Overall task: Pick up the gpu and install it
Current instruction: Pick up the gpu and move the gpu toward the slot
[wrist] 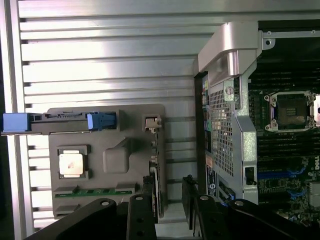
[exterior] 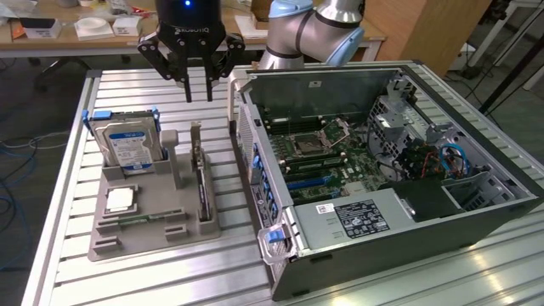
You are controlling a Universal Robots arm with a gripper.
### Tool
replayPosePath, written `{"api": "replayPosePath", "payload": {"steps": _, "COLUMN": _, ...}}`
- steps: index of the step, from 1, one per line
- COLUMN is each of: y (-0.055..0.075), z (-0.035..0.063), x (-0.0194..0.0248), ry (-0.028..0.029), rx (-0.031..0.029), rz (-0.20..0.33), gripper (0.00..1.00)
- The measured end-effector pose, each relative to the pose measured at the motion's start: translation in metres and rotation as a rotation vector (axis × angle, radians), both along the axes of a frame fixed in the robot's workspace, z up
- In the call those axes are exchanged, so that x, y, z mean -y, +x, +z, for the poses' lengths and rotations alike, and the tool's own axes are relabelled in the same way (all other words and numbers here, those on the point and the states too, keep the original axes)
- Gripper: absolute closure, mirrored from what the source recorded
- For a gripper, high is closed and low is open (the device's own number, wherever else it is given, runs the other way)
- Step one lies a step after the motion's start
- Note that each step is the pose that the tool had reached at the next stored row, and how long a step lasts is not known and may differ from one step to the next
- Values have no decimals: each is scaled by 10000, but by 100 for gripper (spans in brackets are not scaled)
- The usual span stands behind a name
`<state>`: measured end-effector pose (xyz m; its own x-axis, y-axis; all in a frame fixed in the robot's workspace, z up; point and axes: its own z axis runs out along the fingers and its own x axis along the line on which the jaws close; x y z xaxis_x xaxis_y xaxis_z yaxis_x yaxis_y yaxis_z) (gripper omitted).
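pincer [exterior: 198, 97]: jaws apart, empty, hung over the gpu | gpu [exterior: 201, 175]: thin, long, dark card, silvery end, stood on edge | place: grey holder [exterior: 144, 237], along its edge nearest the open computer case [exterior: 248, 124]

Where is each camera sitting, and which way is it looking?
Exterior view: off the arm, up high, looking down at the slatted table, the open computer case and the grey parts holder; the arm and its open jaws show.
Wrist view: on the wrist, looking straight down; the open jaws frame the gpu standing on edge in the holder.
Both share: the jaws, gpu, holder, hard drive and case.
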<state>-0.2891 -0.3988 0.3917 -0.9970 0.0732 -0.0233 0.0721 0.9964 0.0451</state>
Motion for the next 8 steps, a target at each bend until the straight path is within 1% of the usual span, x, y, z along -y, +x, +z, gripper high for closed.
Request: {"api": "replayPosePath", "payload": {"steps": 8, "y": 0, "z": 0, "x": 0, "ry": 0, "rx": 0, "rz": 0, "gripper": 62}}
